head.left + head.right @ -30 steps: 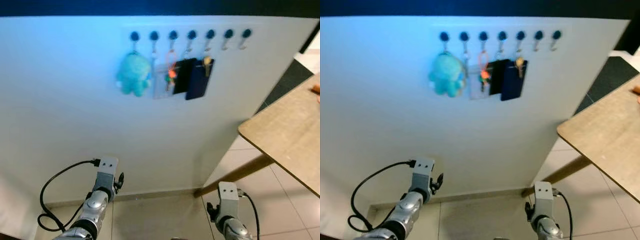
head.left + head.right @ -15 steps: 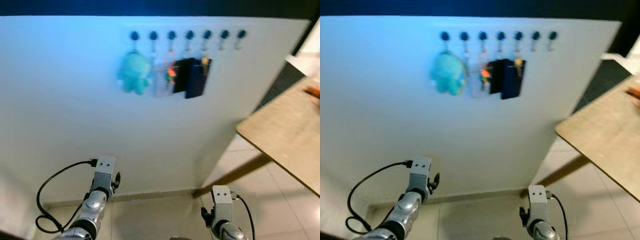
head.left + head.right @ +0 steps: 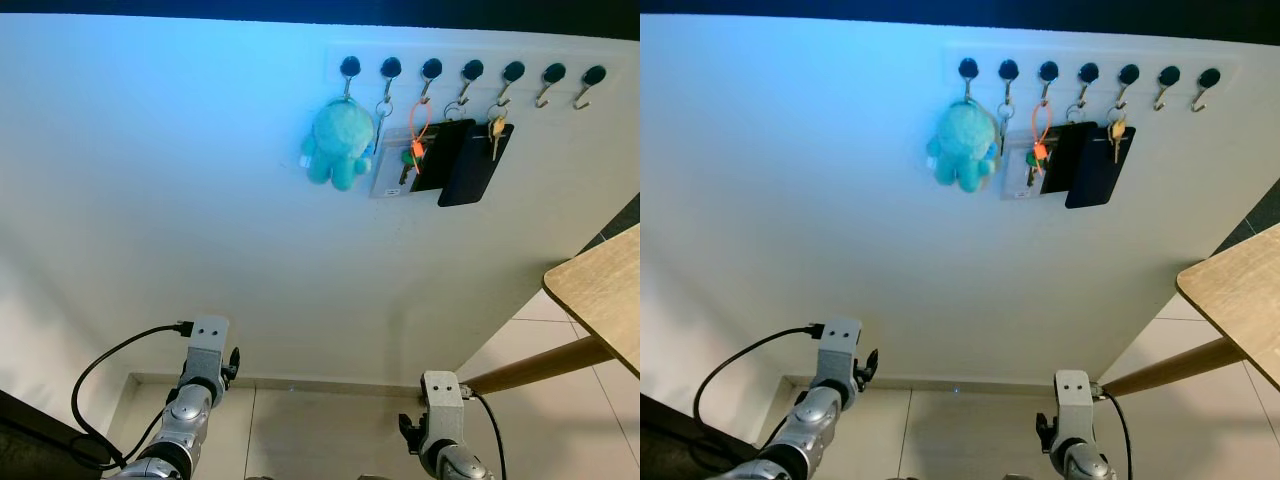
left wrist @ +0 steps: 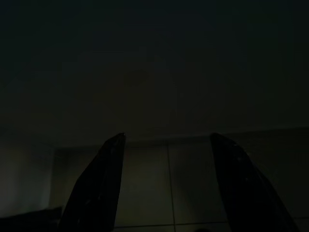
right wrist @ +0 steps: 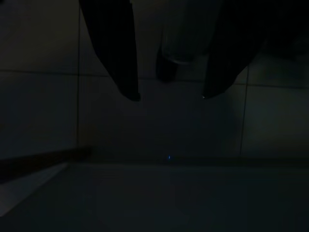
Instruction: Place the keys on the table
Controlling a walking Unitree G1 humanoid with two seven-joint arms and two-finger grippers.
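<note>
L/R fingers [image 4: 166,186] [image 5: 169,53] apart, keys [image 3: 497,128] on hook

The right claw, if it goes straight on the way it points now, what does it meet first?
Most likely the tiled floor. In its dark wrist view the right claw hangs open and points down at the tiles, near the foot of the white wall. Nothing lies between, as far as can be made out.

Sharp, evenly lit head views, bluish cast above, wrist views near-black
</note>
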